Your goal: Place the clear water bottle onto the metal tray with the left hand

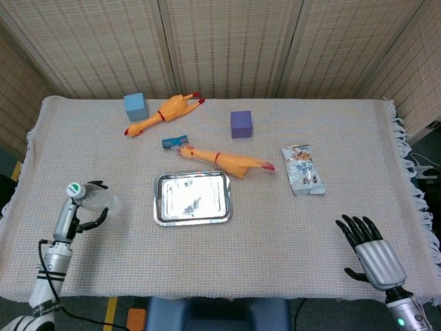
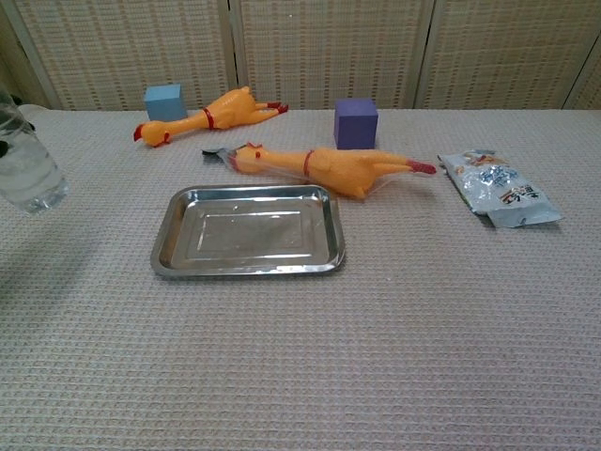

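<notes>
The left hand (image 1: pixel 81 210) grips the bottle (image 1: pixel 88 200) near the tabletop's (image 1: pixel 275 234) left edge, lifted clear of the cloth and tilted, its green-and-white cap toward the left. The chest view catches only the bottle's lower part at the far left of the frame. The tray (image 1: pixel 192 198) lies empty, well apart to the bottle's right, with nothing between the two.

The step in hand looks like the carry to the tray. To do it well, the arm should travel rightward with the bottle kept high enough to pass over the tray's raised rim, then bring it upright before lowering. The base should meet the flat middle of the tray, not the sloped edge, where it could tip. The water inside will likely slosh, so a slow, level move should suit. The fingers should let go only once the base sits flat.

A rubber chicken (image 1: pixel 224 160) lies just beyond the tray's far edge, and the approach should stay short of it. The right hand (image 1: pixel 372 252) rests idle near the front right corner, fingers spread, holding nothing.
</notes>
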Robot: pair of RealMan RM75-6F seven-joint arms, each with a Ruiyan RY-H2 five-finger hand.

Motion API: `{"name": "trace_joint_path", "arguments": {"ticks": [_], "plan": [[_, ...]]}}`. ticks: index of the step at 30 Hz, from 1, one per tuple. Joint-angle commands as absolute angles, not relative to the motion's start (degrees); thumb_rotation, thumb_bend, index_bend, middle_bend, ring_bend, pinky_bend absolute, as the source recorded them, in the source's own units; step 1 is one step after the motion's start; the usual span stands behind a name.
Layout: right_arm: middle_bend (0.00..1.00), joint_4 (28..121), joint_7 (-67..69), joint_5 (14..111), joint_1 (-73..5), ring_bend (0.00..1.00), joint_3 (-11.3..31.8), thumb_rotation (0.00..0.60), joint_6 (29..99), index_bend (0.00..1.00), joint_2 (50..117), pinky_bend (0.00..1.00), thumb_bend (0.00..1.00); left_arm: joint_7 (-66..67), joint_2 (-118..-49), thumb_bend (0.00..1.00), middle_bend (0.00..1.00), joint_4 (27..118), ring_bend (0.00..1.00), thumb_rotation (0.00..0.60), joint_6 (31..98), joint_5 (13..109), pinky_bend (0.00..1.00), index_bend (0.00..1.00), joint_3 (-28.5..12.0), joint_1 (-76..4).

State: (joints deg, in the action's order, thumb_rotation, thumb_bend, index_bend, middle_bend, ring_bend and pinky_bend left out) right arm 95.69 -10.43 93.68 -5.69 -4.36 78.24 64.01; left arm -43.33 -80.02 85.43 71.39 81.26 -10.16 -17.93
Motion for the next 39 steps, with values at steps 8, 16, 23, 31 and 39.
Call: {"name": "trace_joint_path", "arguments": {"ticks": [8, 16, 23, 31, 39], "plan": [[0.00, 95.61, -9.21, 93.66, -5.66, 0.00, -4.22, 0.600, 78.60, 0.00, 63.45, 0.00, 0.03, -37.02, -85.57, 0.47, 0.25, 81.85, 0.11, 0.600, 71.95, 84.22, 0.22, 0.20, -11.01, -20.68], [0.00, 95.60, -10.99, 92.99, -6.05, 0.00, -4.12, 0.600, 77.31, 0.00, 64.23, 0.00, 0.03, -43.66, -83.68, 0.47, 0.25, 79.19, 0.11, 0.600, 67.86, 79.83, 0.22, 0.20, -13.70, -22.29], [0.00, 95.63, -10.52, 92.56, -6.25, 0.00, -4.04, 0.600, 76.91, 0.00, 64.07, 0.00, 0.03, -39.33, -86.44, 0.47, 0.25, 81.26, 0.11, 0.600, 66.06, 80.00, 0.23, 0.20, -13.69, -25.41], [0.00, 95.23, -9.88, 89.90, -7.14, 0.00, -2.97, 0.600, 75.04, 0.00, 64.04, 0.00, 0.03, -36.59, -91.77, 0.47, 0.24, 79.87, 0.10, 0.600, 61.81, 78.86, 0.21, 0.18, -15.41, -31.26], [0.00, 95.25, -10.95, 88.49, -7.68, 0.00, -2.71, 0.600, 73.69, 0.00, 64.54, 0.00, 0.03, -33.73, -97.47, 0.47, 0.24, 75.34, 0.10, 0.600, 61.57, 78.34, 0.21, 0.18, -15.09, -33.94]]}}
